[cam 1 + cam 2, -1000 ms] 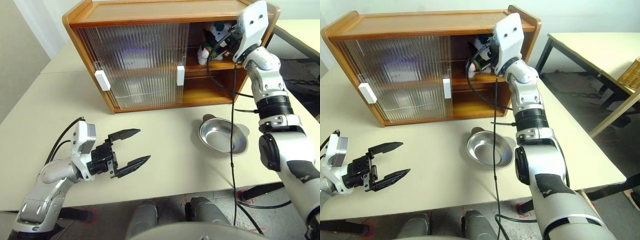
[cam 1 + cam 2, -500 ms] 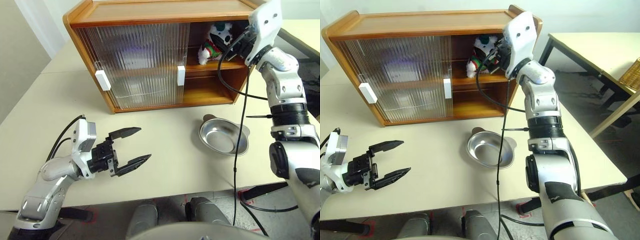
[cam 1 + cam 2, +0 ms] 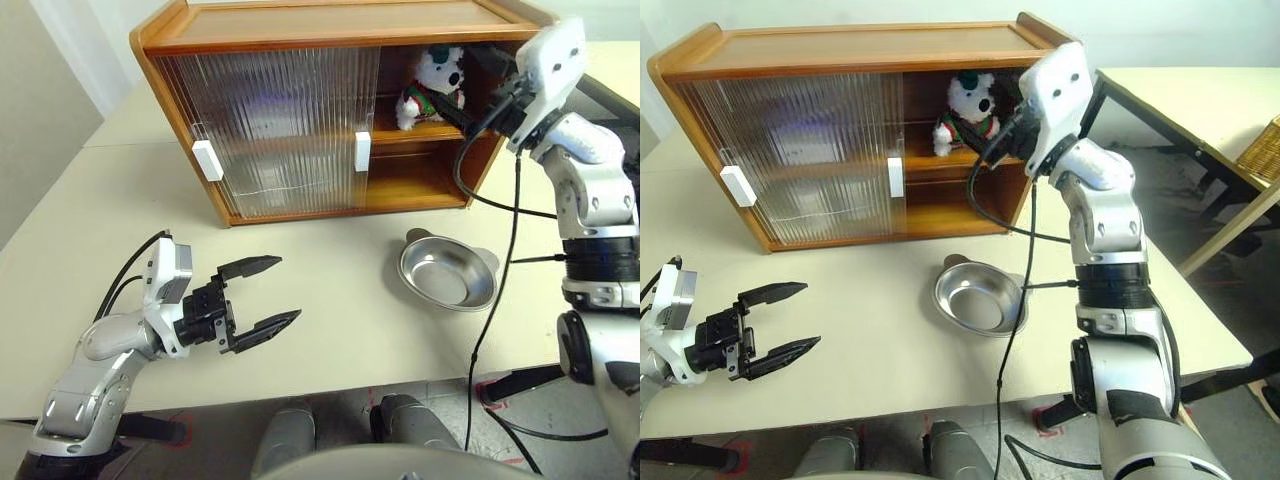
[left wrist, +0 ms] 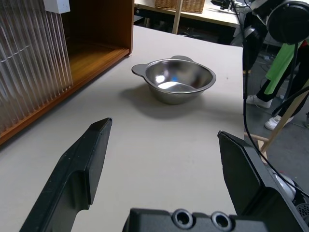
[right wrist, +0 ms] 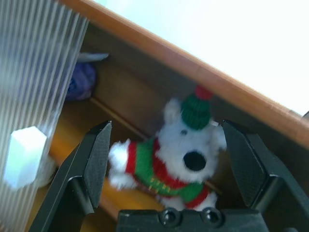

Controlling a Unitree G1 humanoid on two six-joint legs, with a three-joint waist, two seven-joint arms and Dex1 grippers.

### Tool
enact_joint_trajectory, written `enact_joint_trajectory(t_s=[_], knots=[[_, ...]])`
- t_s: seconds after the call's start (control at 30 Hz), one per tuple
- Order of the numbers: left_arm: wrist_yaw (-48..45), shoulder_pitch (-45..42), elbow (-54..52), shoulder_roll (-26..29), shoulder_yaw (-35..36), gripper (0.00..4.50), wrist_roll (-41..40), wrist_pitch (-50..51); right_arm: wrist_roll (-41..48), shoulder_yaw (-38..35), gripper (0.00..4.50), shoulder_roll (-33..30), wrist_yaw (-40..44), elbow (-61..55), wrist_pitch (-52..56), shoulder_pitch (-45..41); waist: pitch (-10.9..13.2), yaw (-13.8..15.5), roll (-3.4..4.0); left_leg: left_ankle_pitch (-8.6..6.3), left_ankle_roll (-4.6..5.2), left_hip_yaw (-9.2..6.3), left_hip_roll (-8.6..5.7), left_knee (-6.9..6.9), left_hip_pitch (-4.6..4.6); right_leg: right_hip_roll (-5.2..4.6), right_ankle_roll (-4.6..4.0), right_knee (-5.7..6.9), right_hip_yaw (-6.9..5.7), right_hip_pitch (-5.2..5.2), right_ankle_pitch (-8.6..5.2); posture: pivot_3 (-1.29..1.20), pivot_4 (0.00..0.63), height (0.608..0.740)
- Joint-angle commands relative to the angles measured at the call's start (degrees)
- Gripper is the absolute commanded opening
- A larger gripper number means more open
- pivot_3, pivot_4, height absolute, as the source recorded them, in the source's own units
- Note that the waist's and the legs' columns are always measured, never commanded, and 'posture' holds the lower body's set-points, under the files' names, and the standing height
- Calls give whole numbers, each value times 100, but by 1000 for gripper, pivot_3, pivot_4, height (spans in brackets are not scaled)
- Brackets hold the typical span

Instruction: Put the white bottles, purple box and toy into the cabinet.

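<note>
The toy (image 3: 432, 85), a white plush with a red-and-green sweater, sits on the upper shelf in the open right end of the wooden cabinet (image 3: 300, 25). My right gripper (image 3: 470, 85) hovers just outside that opening, open and empty, its fingers apart from the toy (image 5: 174, 159). Behind the ribbed sliding door the purple box (image 5: 79, 79) rests on the same shelf. The white bottles are hidden. Low over the table's front left, my left gripper (image 3: 288, 288) is open with nothing in it.
A round silver bowl (image 3: 447, 272) stands on the table in front of the cabinet's right end. The ribbed doors (image 3: 280, 130) with white handles cover the cabinet's left and middle. Another table (image 3: 1200, 95) stands to the right.
My right gripper has drawn back out of the upper shelf, toward me and to the right, uncovering the toy, which stays on the shelf. The left arm has not moved.
</note>
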Motion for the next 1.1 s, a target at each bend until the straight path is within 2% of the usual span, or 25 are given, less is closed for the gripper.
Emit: enact_joint_trajectory(t_s=[0.03,0.17,0.3,0.5,0.6,0.8,1.1], knots=[[-53,-19,95,7,-12,4500,24,-57,132,-83,4491,-76,91,-195,126,93,0,-3,0,3,-1,0,0,1,0,0,0,0,1,0,0,1,27,740],[-91,-35,135,14,-1,4500,32,-81,343,-115,4491,-224,366,-375,272,357,-3,-2,-5,8,-2,0,-5,4,2,1,1,0,0,4,-4,4,24,740],[-119,-19,165,22,30,4500,28,-107,1208,-444,4491,-784,1289,-540,1022,818,-5,38,-8,12,-8,1,-14,11,1,3,-3,-1,0,16,-22,4,25,740],[-144,10,173,20,13,4500,23,-124,1951,-832,4491,-1722,2153,-254,2329,1476,-1,51,-16,22,-28,46,-23,17,5,3,35,-3,4,30,-51,-3,38,740],[-148,19,166,21,9,4500,9,-120,1986,-969,4491,-1991,2233,43,2628,1727,3,49,-19,26,-33,53,-20,17,12,3,45,-1,6,35,-57,-4,44,740],[-161,61,137,13,-26,4500,9,-111,2027,-1163,4491,-2148,2172,526,3214,2342,30,29,-33,26,-34,52,-15,12,43,10,53,0,6,60,-60,-3,56,740],[-147,83,102,8,-43,4500,1,-76,2234,-1292,4491,-1909,1732,598,4144,2606,115,-9,-15,25,-34,51,-16,6,41,13,59,-1,10,55,-64,2,65,740]])
